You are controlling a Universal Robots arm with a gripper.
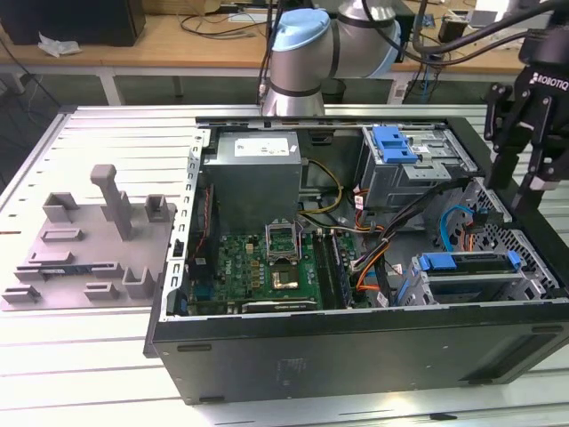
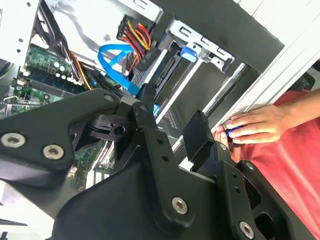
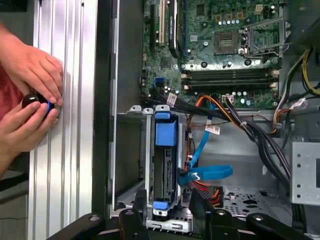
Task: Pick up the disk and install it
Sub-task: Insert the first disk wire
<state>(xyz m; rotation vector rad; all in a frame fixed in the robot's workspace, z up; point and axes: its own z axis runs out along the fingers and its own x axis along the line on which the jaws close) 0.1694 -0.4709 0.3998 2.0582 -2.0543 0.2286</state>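
Where the drive cage (image 1: pixel 471 285) fills the near corner of the computer case (image 1: pixel 356 351) at the exterior view's right, the disk (image 1: pixel 467 264) stands on edge between the cage's metal walls, with blue plastic at both of its ends. In the first wrist view the disk (image 3: pixel 161 170) appears as a dark slab under a blue latch (image 3: pixel 166 132), and a blue flat cable (image 3: pixel 205 172) loops just beside it. The gripper (image 1: pixel 518 185) hangs above that end of the case, apart from the disk, with its fingers pointing down. They are partly open and grip nothing. In the first wrist view the gripper (image 3: pixel 169 207) lines up over the cage, one fingertip on each side of the disk's end. The arm's blue-capped joint (image 1: pixel 300 31) stands beyond the far wall of the case. A person's hands (image 3: pixel 30 95) rest on the slotted table (image 3: pixel 60 175) outside the case wall, holding a small round black and blue object (image 3: pixel 35 102).
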